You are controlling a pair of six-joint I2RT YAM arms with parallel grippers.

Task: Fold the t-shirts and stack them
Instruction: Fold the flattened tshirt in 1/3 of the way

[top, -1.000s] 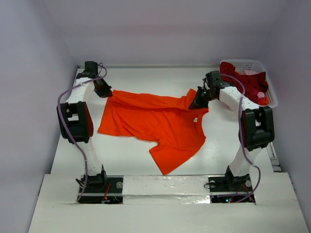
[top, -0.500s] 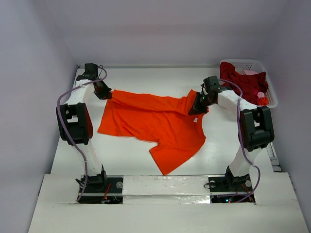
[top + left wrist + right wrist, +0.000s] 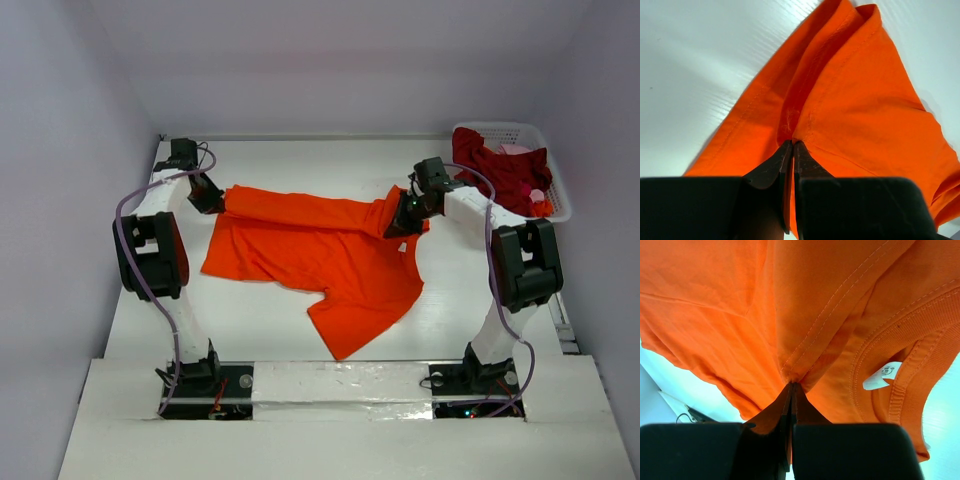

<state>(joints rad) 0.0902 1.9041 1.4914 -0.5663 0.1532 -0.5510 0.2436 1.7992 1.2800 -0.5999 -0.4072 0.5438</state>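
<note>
Fold step: left pincer [image 3: 792, 144], right pincer [image 3: 791, 385] both clamped on shirt [image 3: 320, 255] far side. Next, probably: let go of that side with both pincers.

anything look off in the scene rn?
Nothing damaged. The orange t-shirt lies skewed and bunched, pinched along its far edge by the left gripper and the right gripper. Dark red shirts are heaped unfolded in the basket.
</note>
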